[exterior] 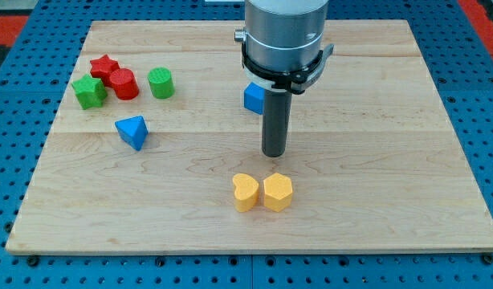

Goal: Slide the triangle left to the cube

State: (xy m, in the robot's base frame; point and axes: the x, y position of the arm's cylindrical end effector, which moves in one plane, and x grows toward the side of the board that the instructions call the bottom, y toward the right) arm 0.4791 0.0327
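Note:
A blue triangle block (132, 131) lies on the wooden board at the view's left. A blue cube (253, 98) sits near the middle, partly hidden behind the arm. My tip (274, 153) rests on the board just below and right of the cube, far to the right of the triangle and touching neither.
A red star (104, 66), a red cylinder (124, 83), a green star (89, 91) and a green cylinder (160, 83) cluster at the upper left. A yellow heart (245, 192) and a yellow hexagon (278, 192) sit side by side below my tip. The board (391, 160) lies on a blue pegboard.

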